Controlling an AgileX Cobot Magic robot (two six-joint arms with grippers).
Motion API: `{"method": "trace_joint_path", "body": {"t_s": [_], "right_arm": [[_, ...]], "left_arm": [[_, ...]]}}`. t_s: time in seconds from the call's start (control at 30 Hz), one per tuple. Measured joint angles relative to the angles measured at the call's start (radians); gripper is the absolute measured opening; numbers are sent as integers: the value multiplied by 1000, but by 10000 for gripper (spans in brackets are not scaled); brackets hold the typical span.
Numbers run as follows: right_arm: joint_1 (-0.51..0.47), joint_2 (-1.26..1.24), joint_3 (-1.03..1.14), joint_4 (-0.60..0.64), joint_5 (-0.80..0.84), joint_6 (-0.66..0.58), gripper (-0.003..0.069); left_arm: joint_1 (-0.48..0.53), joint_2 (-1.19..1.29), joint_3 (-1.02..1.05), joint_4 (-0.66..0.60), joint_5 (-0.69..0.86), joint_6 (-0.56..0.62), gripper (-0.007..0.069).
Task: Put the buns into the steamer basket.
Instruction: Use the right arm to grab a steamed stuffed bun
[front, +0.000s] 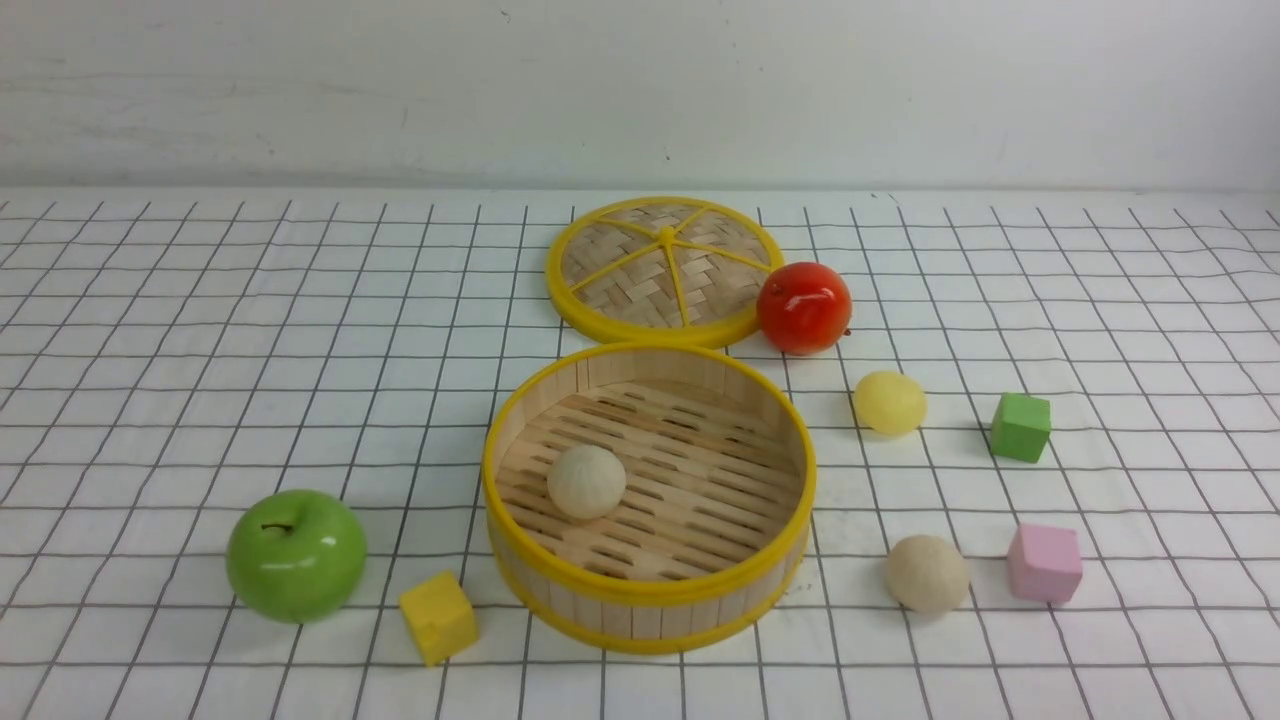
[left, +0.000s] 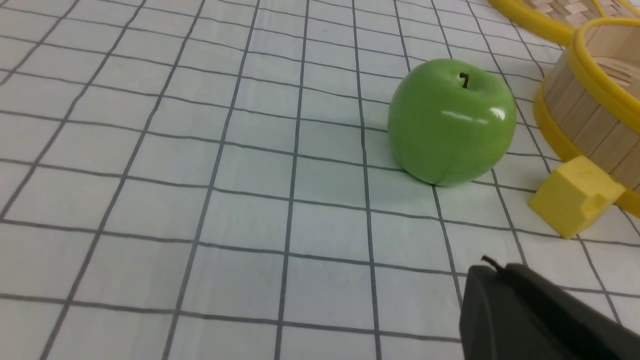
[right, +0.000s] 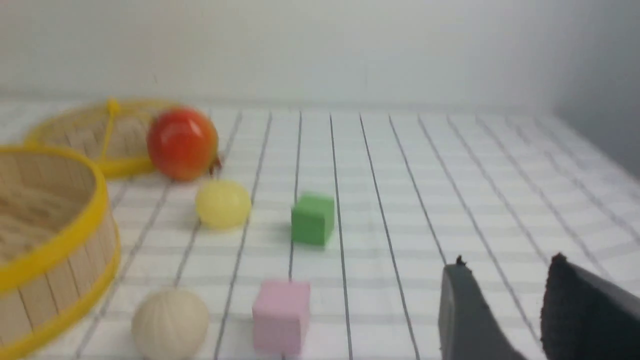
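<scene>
On the white gridded surface (front: 200, 350), the round bamboo-slat steamer basket with yellow rims (front: 650, 592) sits in the middle, uncovered. One beige-white dough-like bun (front: 586, 481) rests on its slotted floor. A second beige-white bun (front: 927, 572) lies outside on the robot's right, near a pink cube (front: 1044, 563). The pale yellow bun (front: 889, 402) lies farther back, apart from it. Both loose buns look matte, light and probably soft. Being round, they are apt to roll, so they are best pinched gently across the widest middle. The right gripper (right: 507, 267) stands part-open and empty near them; the left gripper (left: 487, 272) is closed on nothing.
</scene>
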Motion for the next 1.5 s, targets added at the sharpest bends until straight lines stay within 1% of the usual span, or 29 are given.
{"method": "trace_joint_path", "body": {"t_s": [0.03, 0.07, 0.13, 0.17, 0.23, 0.3, 0.33, 0.37, 0.4, 0.53, 0.57, 0.63, 0.67, 0.7, 0.87, 0.97, 1.03, 1.07, 1.1, 1.13, 1.23, 1.27, 1.3, 1.33, 1.37, 1.5], "right_arm": [[0, 0, 0, -1, -49, 10, 241], [0, 0, 0, 0, -134, 50, 241], [0, 0, 0, 6, -229, 100, 241], [0, 0, 0, 17, -293, 148, 241], [0, 0, 0, 29, -336, 208, 241], [0, 1, -31, 47, -340, 316, 241], [0, 1, -41, 49, -337, 316, 241], [0, 16, -100, 51, -305, 369, 241], [0, 49, -158, 51, -278, 386, 241], [0, 188, -368, 48, -176, 405, 241], [0, 209, -380, 48, -171, 406, 241], [0, 348, -512, 48, -88, 409, 241], [0, 371, -529, 47, -75, 409, 241], [0, 447, -577, 34, -25, 408, 241], [0, 681, -620, -65, 97, 377, 241], [7, 768, -620, -78, 127, 377, 241], [61, 849, -612, -82, 126, 377, 241], [103, 881, -607, -83, 125, 375, 241], [111, 881, -606, -83, 126, 375, 241], [176, 931, -603, -89, 131, 373, 241], [285, 1019, -610, -111, 179, 371, 241], [291, 1034, -612, -112, 184, 371, 241], [329, 1095, -637, -114, 246, 371, 241], [333, 1095, -641, -114, 255, 371, 241], [355, 1168, -685, -114, 329, 371, 241], [369, 1316, -852, -101, 482, 370, 241]], "left_arm": [[0, 0, 0, 0, 0, 0, 6], [0, 0, 0, 0, 0, 0, 8], [0, 0, 0, 0, 0, 0, 11], [0, 0, 0, 0, 0, 0, 11], [0, 0, 0, 0, 0, 0, 13], [0, 0, 0, 0, 0, 0, 17], [0, 0, 0, 0, 0, 0, 17], [0, 0, 0, 0, 0, 0, 17], [0, 0, 0, 0, 0, 0, 18], [0, 0, 0, 0, 0, 0, 22], [0, 0, 0, 0, 0, 0, 22], [0, 0, 0, 0, 0, 0, 27], [0, 0, 0, 0, 0, 0, 27], [0, 0, 0, 0, 0, 0, 29], [0, 0, 0, 0, 0, 0, 29], [0, 0, 0, 0, 0, 0, 29], [0, 0, 0, 0, 0, 0, 29], [0, 0, 0, 0, 0, 0, 29], [0, 0, 0, 0, 0, 0, 29], [0, 0, 0, 0, 0, 0, 29], [0, 0, 0, 0, 0, 0, 29], [0, 0, 0, 0, 0, 0, 29], [0, 0, 0, 0, 0, 0, 29], [0, 0, 0, 0, 0, 0, 29], [0, 0, 0, 0, 0, 0, 29], [0, 0, 0, 0, 0, 0, 29]]}}
